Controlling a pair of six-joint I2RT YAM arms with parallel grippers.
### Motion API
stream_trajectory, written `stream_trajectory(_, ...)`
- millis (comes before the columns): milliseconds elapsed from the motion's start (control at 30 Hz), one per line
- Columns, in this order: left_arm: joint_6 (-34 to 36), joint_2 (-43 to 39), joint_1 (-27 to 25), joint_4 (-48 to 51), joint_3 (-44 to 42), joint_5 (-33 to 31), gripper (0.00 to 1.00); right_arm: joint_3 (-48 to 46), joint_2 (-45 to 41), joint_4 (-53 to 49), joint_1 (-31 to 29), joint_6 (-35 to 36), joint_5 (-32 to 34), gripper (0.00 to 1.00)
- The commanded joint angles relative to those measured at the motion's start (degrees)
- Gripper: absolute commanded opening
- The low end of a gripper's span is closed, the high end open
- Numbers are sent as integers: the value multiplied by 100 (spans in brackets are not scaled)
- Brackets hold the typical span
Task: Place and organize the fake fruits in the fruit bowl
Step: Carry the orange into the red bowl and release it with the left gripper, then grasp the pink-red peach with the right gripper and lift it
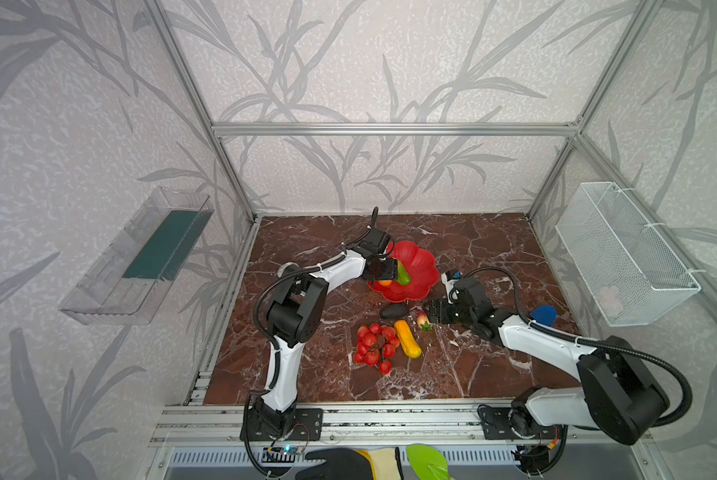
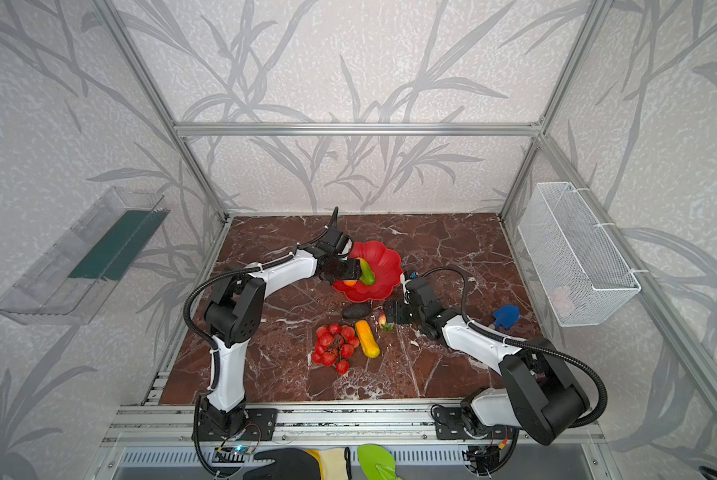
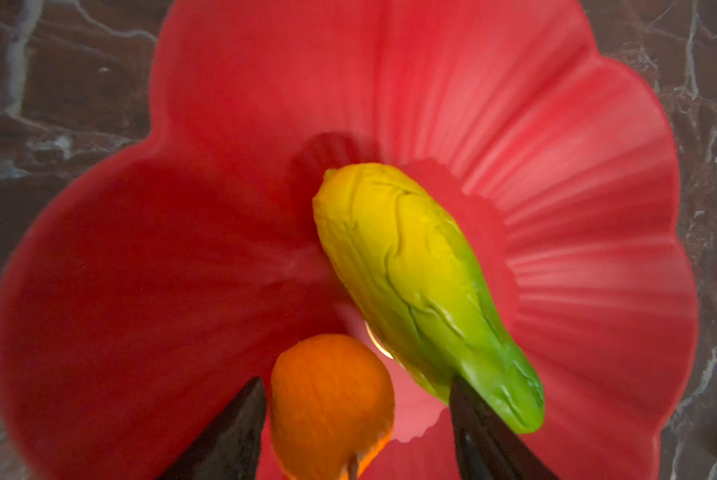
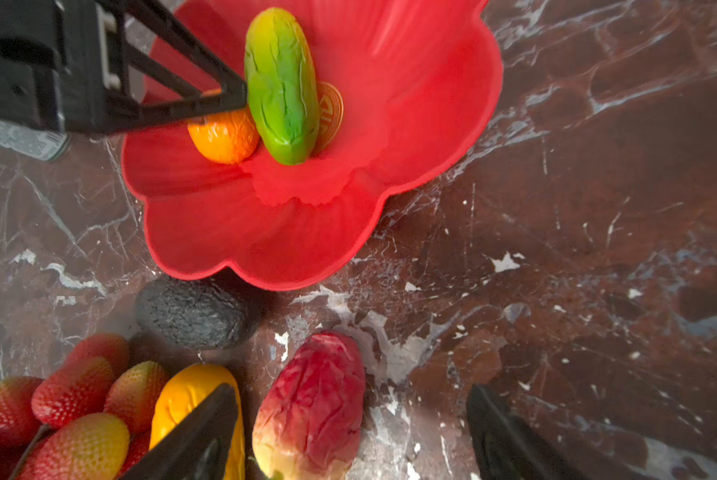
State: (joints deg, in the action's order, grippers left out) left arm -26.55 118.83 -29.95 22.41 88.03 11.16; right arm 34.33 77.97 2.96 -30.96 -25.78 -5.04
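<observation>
Left gripper (image 1: pixel 392 272) reaches over the near-left side of the fruit bowl (image 1: pixel 421 266) in both top views. At its tips are the green-yellow oblong (image 1: pixel 403 275) and the orange (image 1: pixel 385 283), both inside the bowl. The right gripper (image 2: pixel 386 313) is low over the marble, at the small red-pink berry (image 2: pixel 383 320). The avocado (image 2: pixel 356 311), the bunch of red fruits (image 2: pixel 334 344) and the yellow-orange oblong (image 2: pixel 367 338) lie on the table in front of the bowl. From this height neither gripper's jaw gap reads clearly.

The left wrist view settles it for that arm: its jaws stand apart. The orange (image 3: pixel 332 403) sits loose between them, and one finger appears to touch the green end of the oblong (image 3: pixel 411 270). That fruit lies beside the gold emblem (image 3: pixel 375 345).

The right wrist view shows the right jaws spread wide, straddling the berry (image 4: pixel 311 407) without gripping it. One finger hangs over the end of the yellow-orange oblong (image 4: pixel 194 399), and the avocado (image 4: pixel 194 313) lies just beside the bowl's rim (image 4: pixel 265 266).

Several things could go wrong from here. If the left arm draws back carelessly, its finger may drag the green-yellow oblong or roll the orange toward the shallow rim. If the right jaws close as they stand, they may catch the yellow-orange oblong. The tapered, glossy berry could also squirt out sideways. Carrying the berry to the bowl while the left arm is over it risks the arms meeting.
</observation>
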Motion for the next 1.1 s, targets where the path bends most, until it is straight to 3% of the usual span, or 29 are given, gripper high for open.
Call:
stream_trajectory(0,-41,-674,-19,-216,20,90,73,170,107,-198,-234,-83,63,86)
stream_trajectory(133,83,-1583,-15,-909,-510,-11,74,162,282,-220,-504,-254,262,84)
stream_trajectory(267,213,-2872,-14,-2264,-1701,-265,76,293,653,-239,-681,-412,261,80)
stream_trajectory(433,499,-4165,-13,-3032,-3066,-1229,84,359,922,-207,-762,-568,338,61)
stream_trajectory(567,402,-4903,-3,-2956,-3987,-1754,86,196,437,-435,-762,-555,631,49)
stream_trajectory(800,174,-5946,-2,-3114,-5228,-1522,86,295,-894,-807,-720,245,1452,46)
stream_trajectory(900,258,-5962,-9,-2827,-5262,-1328,86,898,-423,-644,-604,736,1551,48)
stream_trajectory(1067,138,-5704,-6,-2490,-5151,-891,86,2189,1110,-485,-219,1027,1031,49)
